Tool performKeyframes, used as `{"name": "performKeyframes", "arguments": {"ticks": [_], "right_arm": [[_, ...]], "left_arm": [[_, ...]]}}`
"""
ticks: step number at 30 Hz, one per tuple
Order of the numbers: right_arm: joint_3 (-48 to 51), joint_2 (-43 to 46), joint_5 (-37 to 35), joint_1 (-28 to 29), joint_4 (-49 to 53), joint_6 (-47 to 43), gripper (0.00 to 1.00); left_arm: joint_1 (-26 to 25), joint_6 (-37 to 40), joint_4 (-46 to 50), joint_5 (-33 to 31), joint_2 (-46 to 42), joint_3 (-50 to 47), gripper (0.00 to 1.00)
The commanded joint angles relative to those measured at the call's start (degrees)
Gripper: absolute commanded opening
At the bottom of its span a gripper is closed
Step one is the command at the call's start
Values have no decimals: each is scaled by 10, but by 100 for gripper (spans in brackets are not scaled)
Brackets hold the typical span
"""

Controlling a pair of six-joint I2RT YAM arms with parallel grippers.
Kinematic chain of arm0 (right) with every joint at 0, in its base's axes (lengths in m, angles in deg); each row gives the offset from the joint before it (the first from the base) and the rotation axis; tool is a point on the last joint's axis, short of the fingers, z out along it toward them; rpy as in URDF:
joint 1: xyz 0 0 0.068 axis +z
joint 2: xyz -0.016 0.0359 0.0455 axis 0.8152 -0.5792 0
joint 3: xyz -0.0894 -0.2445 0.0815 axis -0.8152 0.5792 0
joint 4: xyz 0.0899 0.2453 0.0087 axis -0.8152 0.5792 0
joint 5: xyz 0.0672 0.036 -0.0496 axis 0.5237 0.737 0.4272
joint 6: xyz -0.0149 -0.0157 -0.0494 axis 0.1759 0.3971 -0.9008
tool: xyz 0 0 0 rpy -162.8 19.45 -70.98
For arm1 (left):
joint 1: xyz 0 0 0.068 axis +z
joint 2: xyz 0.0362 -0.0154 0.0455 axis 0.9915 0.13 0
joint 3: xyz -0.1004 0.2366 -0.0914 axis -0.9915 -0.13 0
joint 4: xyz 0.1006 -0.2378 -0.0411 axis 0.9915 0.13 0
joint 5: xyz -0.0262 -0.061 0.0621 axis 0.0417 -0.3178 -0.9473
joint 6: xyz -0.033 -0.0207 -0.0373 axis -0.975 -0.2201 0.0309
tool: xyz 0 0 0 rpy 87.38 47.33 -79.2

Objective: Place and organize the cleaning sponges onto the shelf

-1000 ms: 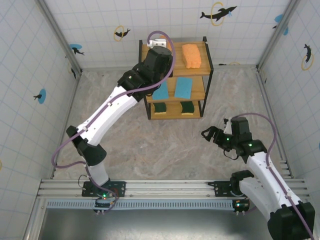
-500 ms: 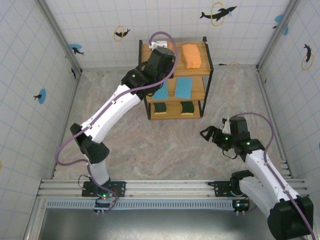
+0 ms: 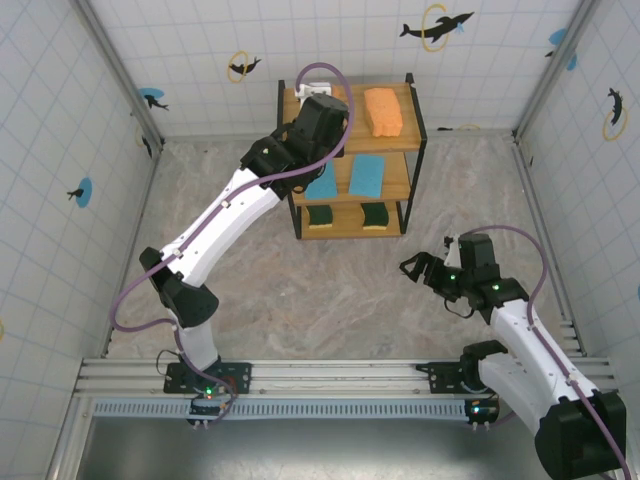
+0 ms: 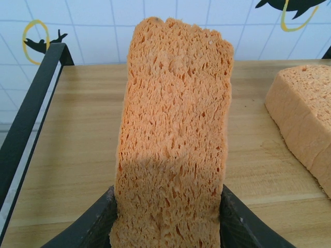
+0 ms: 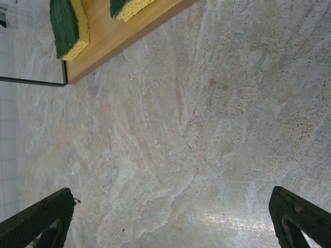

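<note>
The shelf (image 3: pixel 392 150) stands at the back of the floor. My left gripper (image 3: pixel 318 101) hovers over the left of its top board (image 4: pixel 77 144), shut on a thick orange sponge (image 4: pixel 173 139) that stands upright between the fingers (image 4: pixel 98 222). The other orange sponge (image 3: pixel 383 110) (image 4: pixel 305 113) lies on the right of that board. Two light blue sponges (image 3: pixel 367 175) (image 3: pixel 323 186) lie on the middle tier. On the bottom tier are two green-and-yellow sponges (image 3: pixel 321 216) (image 3: pixel 375 215) (image 5: pixel 70 26). My right gripper (image 3: pixel 420 268) (image 5: pixel 168 217) hangs open above bare floor, in front of the shelf and to its right.
The shelf's black frame post (image 4: pixel 31 119) runs close by the left of the held sponge. Tiled walls with dolphin stickers (image 3: pixel 437 26) enclose the marbled floor (image 3: pixel 330 300) on three sides. The shelf's bottom board edge (image 5: pixel 114 36) lies beyond my right fingers.
My left gripper has sunk a little over the top tier with the orange sponge. The right arm has shifted only slightly.
</note>
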Motion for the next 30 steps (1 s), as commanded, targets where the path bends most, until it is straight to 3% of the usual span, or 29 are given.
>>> {"name": "performKeyframes", "arguments": {"ticks": [1,15,30], "right_arm": [[14,-1,7,4,-15,-2,99],[14,-5,7,4,-19,-2,99],[14,-13,9,4,-24,-1,99]], "left_arm": [[3,-6,19,-18,-7,18,42],[3,-8,18,-23,-3,18,58],[3,-4,10,-17,-3,17,64]]}}
